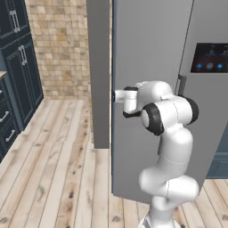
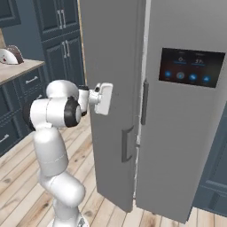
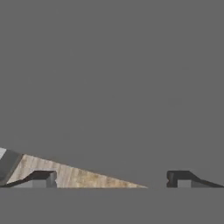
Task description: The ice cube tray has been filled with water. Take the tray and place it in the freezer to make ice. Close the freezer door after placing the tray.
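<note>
The freezer door (image 2: 113,75), a tall plain grey panel with a dark bar handle (image 2: 127,144), stands slightly ajar from the freezer (image 1: 99,71). My gripper (image 2: 107,98) is at mid-height against the door's outer face, nearer its hinge side. In the hand view the grey door panel (image 3: 113,87) lies close ahead. My gripper (image 3: 111,179) is open there, its dark fingertips (image 3: 43,178) set wide apart with nothing between them. The ice cube tray and its water are out of view.
The fridge's other door (image 2: 186,133), with a dark display panel (image 2: 191,67), is shut to the right. Dark blue cabinets (image 1: 18,75) and a counter (image 2: 17,71) line the left side, with a brick wall (image 1: 60,44) behind. Wooden floor (image 1: 58,178) lies open to the left.
</note>
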